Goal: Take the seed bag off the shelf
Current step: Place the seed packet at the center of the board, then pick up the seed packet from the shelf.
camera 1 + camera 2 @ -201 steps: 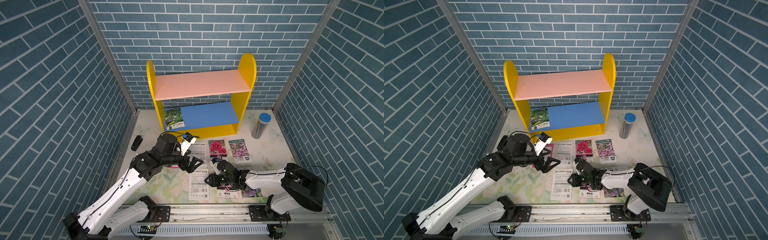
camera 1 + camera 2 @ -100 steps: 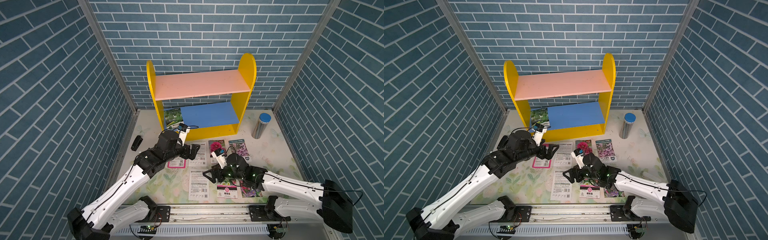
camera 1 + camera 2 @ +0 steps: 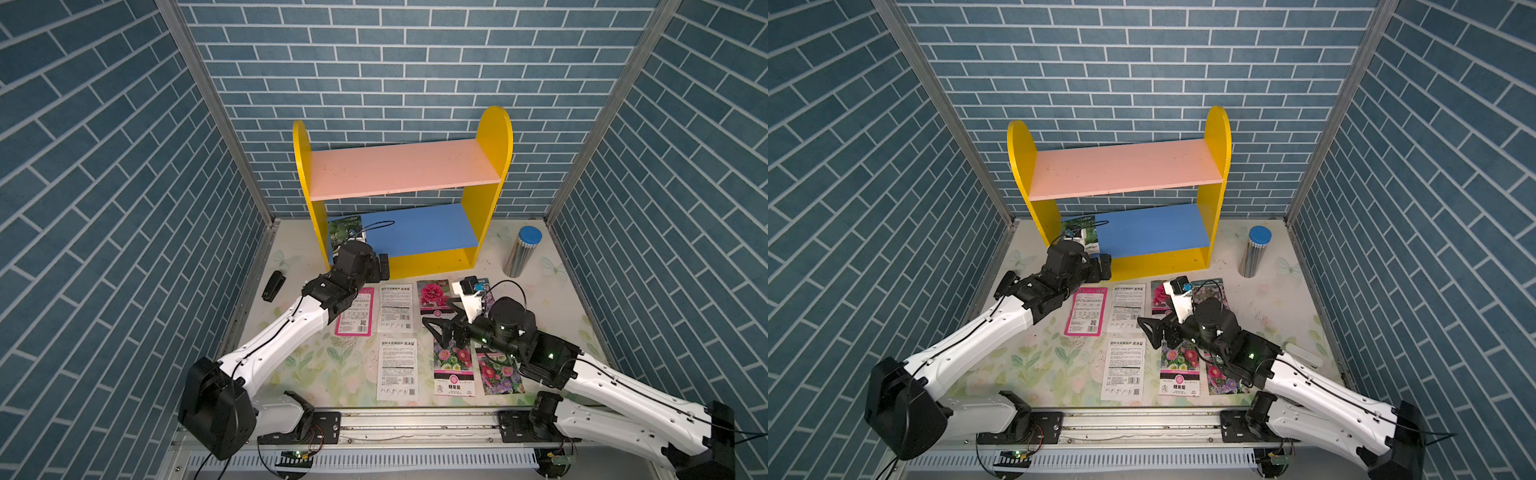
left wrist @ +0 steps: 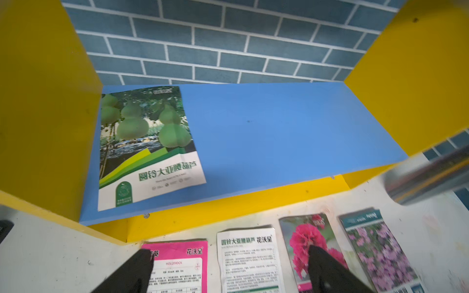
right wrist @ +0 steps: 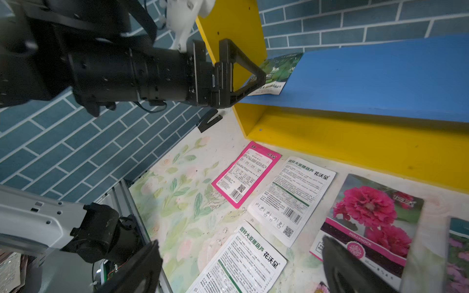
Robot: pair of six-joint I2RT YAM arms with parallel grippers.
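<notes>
The shelf [image 3: 492, 137] stands at the back of the table, with a pink upper board and a blue lower board [image 3: 419, 230]. One seed bag [image 3: 343, 230] with green gourds printed on it lies flat at the left end of the blue board; the left wrist view shows the seed bag [image 4: 144, 142] whole. My left gripper [image 3: 380, 266] hangs open just in front of that end, apart from the bag, with nothing between its fingers [image 4: 327, 269]. My right gripper [image 3: 434, 332] is open and empty over the packets on the table.
Several seed packets lie flat in front of the shelf, among them a pink one [image 3: 355, 311] and a white one [image 3: 397, 307]. A silver cylinder with a blue cap [image 3: 521, 251] stands right of the shelf. A small black object [image 3: 273, 286] lies by the left wall.
My left gripper has moved from over the table toward the shelf's lower left end. My right gripper has opened wide and lifted off the flower packets.
</notes>
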